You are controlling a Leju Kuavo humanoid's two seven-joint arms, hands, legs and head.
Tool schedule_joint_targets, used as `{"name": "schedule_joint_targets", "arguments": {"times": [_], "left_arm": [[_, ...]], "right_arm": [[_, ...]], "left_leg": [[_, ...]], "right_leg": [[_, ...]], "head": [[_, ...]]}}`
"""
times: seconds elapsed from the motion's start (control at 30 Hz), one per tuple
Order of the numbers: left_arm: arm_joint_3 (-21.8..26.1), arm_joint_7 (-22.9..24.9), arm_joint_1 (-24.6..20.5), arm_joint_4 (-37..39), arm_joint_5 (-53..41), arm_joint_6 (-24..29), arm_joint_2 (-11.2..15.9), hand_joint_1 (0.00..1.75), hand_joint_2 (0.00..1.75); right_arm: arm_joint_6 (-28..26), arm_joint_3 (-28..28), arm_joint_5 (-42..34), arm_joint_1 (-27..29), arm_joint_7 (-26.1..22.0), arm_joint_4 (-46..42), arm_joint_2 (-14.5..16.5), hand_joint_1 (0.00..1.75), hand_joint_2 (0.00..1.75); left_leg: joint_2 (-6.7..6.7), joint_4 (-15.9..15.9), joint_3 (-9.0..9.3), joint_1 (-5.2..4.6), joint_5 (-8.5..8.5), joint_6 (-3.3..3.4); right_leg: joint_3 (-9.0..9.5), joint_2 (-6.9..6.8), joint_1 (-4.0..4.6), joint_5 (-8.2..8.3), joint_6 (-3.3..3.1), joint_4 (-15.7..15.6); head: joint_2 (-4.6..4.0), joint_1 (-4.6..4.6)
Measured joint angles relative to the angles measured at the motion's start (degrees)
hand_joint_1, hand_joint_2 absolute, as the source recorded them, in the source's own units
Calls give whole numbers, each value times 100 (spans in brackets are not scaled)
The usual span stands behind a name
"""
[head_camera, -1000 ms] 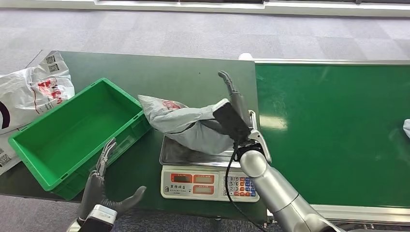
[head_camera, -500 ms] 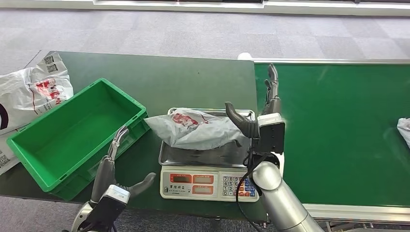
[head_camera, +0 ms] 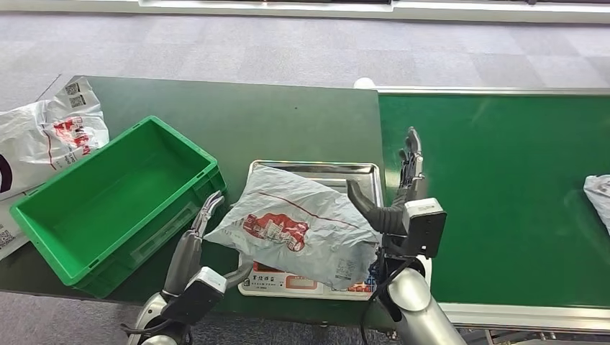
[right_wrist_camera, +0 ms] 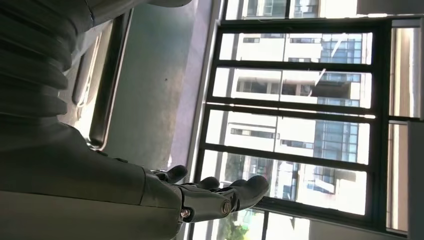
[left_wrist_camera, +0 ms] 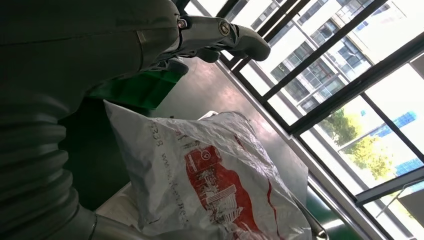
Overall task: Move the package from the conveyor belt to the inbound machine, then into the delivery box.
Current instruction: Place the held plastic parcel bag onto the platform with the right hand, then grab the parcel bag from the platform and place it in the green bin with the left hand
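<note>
A white bag (head_camera: 43, 136) with red print lies far left on the counter (head_camera: 288, 122), beside the green box (head_camera: 108, 194). The left hand (head_camera: 198, 241), fingers spread, touches the package (head_camera: 302, 226), which lies on the scale (head_camera: 316, 172); its red writing is too blurry to read. The right hand (head_camera: 403, 190) is wide open, thumb perhaps touching the package.

The package (head_camera: 302, 233) is a thin plastic mailer bag, grey-white, crinkled and faintly glossy, with red print. Under it the scale (head_camera: 316, 215) has a shiny stainless-steel pan and a cream plastic body. The delivery box (head_camera: 108, 198) is smooth, hard green plastic with a slight sheen. The desk (head_camera: 288, 118) has a matt dark green top, and the conveyor belt (head_camera: 503, 194) a smooth matt green surface framed in pale metal. The floor (head_camera: 252, 50) is grey carpet tile.
</note>
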Motion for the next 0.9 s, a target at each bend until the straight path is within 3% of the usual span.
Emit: {"name": "schedule_joint_targets", "arguments": {"times": [0.13, 0.3, 0.43, 0.53, 0.9], "left_arm": [[-198, 182, -100, 120, -59, 48, 5, 0, 175], [-426, 864, -321, 230, -675, -60, -154, 0, 175], [-630, 1250, -686, 472, -1189, -259, -328, 0, 175], [-814, 1407, -1048, 776, -1361, -301, -448, 0, 175], [-1226, 2077, -1968, 1733, -2322, -370, -991, 0, 175]], "right_arm": [[-85, -119, -266, 231, -397, -177, -7, 0, 175], [-571, -400, -65, 627, -999, -999, 160, 0, 175], [-643, -825, 659, 959, -1077, -2010, 401, 0, 175], [-654, -1129, 715, 1257, -1082, -2551, 462, 0, 175], [-652, -1619, 422, 1862, -1069, -2853, 385, 0, 175]], "left_leg": [[-1, 0, -2, 0, 0, 0], [-3, 2, -7, -2, 0, 0], [-10, 2, -6, -2, 0, 1], [-13, 2, -6, -2, 0, 1], [-7, 3, -5, -6, 0, 2]], "right_leg": [[-2, 0, -1, 0, 0, 0], [-6, -3, -3, 1, 1, 0], [-4, -9, -3, 0, 1, 0], [-1, -14, -3, 1, 2, 0], [-2, -5, -8, 7, 8, 0]], "head": [[0, 0], [0, 0], [0, 0], [0, 1], [0, 0]]}}
